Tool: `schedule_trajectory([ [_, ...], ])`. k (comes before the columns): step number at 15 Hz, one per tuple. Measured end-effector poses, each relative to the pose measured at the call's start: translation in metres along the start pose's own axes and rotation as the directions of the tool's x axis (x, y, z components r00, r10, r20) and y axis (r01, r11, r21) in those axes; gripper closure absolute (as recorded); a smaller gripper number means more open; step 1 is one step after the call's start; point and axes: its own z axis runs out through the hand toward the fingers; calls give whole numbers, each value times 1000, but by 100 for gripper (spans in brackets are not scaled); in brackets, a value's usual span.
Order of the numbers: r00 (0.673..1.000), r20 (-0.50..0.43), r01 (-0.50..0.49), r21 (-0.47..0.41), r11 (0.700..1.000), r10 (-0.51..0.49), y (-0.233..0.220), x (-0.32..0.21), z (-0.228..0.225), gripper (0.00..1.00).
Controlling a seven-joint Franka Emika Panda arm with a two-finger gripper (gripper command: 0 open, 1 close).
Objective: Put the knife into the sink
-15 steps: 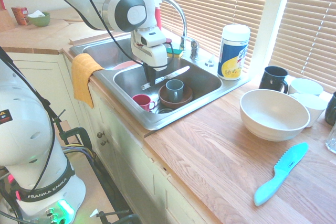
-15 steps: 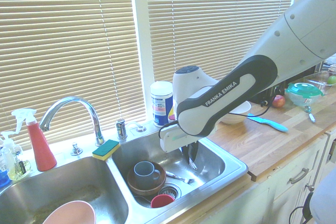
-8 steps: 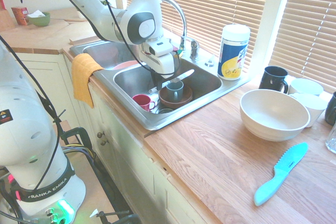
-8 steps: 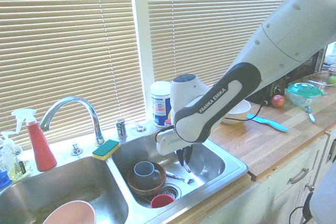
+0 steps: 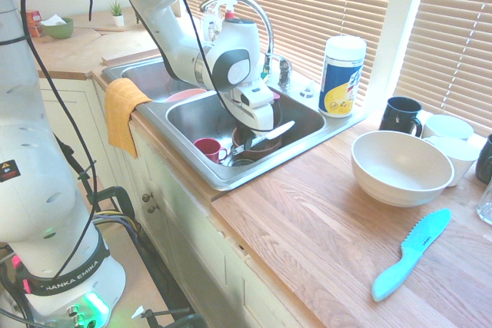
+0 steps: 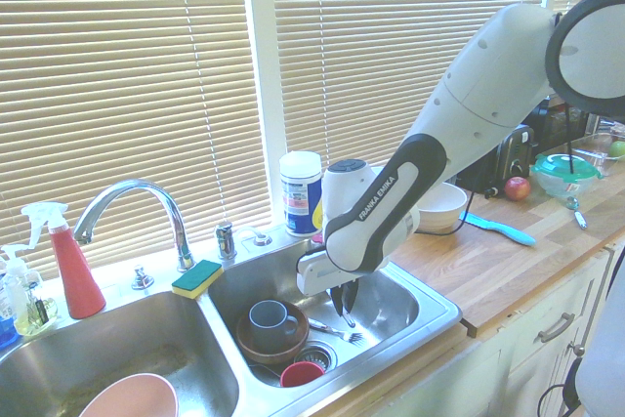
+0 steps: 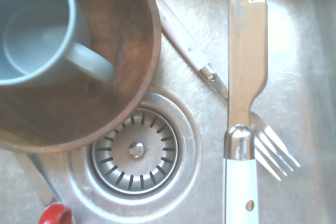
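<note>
Knife (image 5: 264,134) clamped in tool (image 5: 256,130), level, low inside right basin of sink (image 5: 231,178) at frame centre, above brown bowl (image 6: 270,342) holding grey mug (image 6: 270,319), fork (image 7: 262,140) and drain strainer (image 7: 136,150) beneath.

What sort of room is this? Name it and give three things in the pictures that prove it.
A home kitchen, most likely. A stainless double-basin sink with a curved faucet is set into a wooden countertop under window blinds, and dishes sit in the basin: a mug inside a brown bowl.
</note>
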Motion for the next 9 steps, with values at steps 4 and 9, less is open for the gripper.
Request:
schedule_trajectory([
  [4,1000,11,6,-9,1000,-6,-11,4,15,100],
  [9,1000,21,-9,-26,1000,10,-14,14,44,100],
])
